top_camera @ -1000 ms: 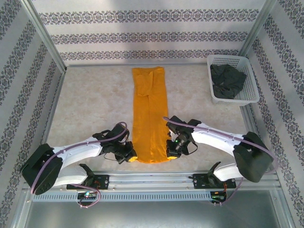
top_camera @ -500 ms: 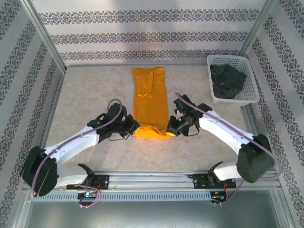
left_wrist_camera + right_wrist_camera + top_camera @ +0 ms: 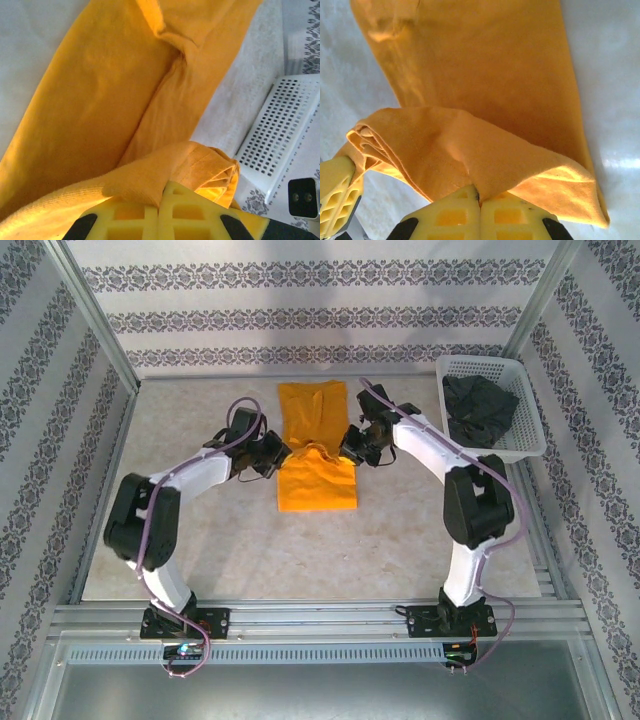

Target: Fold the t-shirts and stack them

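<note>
Overhead view of a pale table (image 3: 200, 530) with two robot arms reaching from the bottom of the frame toward its centre. The orange shirt (image 3: 316, 485), already narrowed into a long strip, lies in the upper middle of the frame, running top to bottom. Its lower part is doubled up over itself, with the crease lowest in the frame and the lifted hem across the strip's middle.

The left end effector (image 3: 283, 452) is pressed together on the hem's left corner, and the right end effector (image 3: 347, 447) is pressed together on the right corner. Each wrist view shows yellow fingers (image 3: 182, 200) closed tight on a bunched lip of orange cloth. The flat part of the strip stretches away beneath them.

The corners are held level with each other, likely so the hem stays straight and the lifted layer lands square on the part below, edges matching. Holding the two corners rather than the middle keeps that layer spread to full width. By the look of it, the step in hand is the crosswise fold, nearly all the way over.

The grey shirt (image 3: 480, 410) sits crumpled in a white basket (image 3: 490, 365) at the upper right, close beside the right arm and not yet folded. It probably waits there until the orange one is done.
</note>
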Robot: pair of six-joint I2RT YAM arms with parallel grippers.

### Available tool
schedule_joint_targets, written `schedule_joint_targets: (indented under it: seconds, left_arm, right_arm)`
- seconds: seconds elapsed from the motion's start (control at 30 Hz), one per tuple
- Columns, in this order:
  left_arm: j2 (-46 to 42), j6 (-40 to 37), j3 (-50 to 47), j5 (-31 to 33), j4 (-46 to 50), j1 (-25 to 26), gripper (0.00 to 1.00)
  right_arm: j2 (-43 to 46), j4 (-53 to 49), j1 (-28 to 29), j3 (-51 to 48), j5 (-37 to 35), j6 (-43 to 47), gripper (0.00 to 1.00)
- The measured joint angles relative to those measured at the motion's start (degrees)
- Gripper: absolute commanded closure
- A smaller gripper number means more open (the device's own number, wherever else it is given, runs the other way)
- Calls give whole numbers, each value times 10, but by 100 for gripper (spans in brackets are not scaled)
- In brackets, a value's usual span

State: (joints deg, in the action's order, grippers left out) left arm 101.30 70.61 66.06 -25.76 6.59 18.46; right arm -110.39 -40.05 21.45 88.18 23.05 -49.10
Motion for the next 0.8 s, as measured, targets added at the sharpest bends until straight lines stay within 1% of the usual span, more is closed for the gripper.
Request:
schedule_joint_targets:
  seconds: [0.07,0.1,0.13,0.17,0.23,0.27,0.33,0.4,0.5,0.57,0.67,0.73,0.8]
  left_arm:
    - [42,-8,28,-10,-4,-10,99]
    - [61,-12,40,-14,-6,-14,97]
    - [79,-16,53,-18,-8,-18,91]
    - [95,-19,64,-22,-9,-23,78]
    - [120,-29,83,-26,-8,-31,56]
    - [128,-33,90,-27,-8,-33,49]
    - [130,-43,94,-26,-6,-38,40]
    - [119,-49,87,-24,-5,-39,39]
    - [55,-54,29,-10,-1,-38,45]
    - [-17,-51,-35,-2,4,-33,47]
    - [-110,-28,-124,1,0,-11,47]
    - [-143,1,-181,-1,-13,10,47]
    - [-148,29,-224,-1,-27,28,47]
  right_arm:
    - [-38,-2,-9,33,3,2,100]
    - [-56,-2,-12,49,5,4,95]
    - [-75,-2,-17,65,9,7,86]
    - [-94,-3,-21,84,15,12,76]
    - [-126,-6,-28,117,23,23,60]
    - [-139,-8,-33,132,28,32,54]
    - [-147,-9,-40,141,34,44,47]
    - [-140,-11,-47,137,35,51,45]
    - [-90,1,-56,82,33,61,44]
    - [-30,12,-60,13,29,61,45]
    - [71,38,-54,-102,27,56,46]
    - [119,56,-43,-169,28,43,46]
    - [141,78,-29,-220,29,29,46]
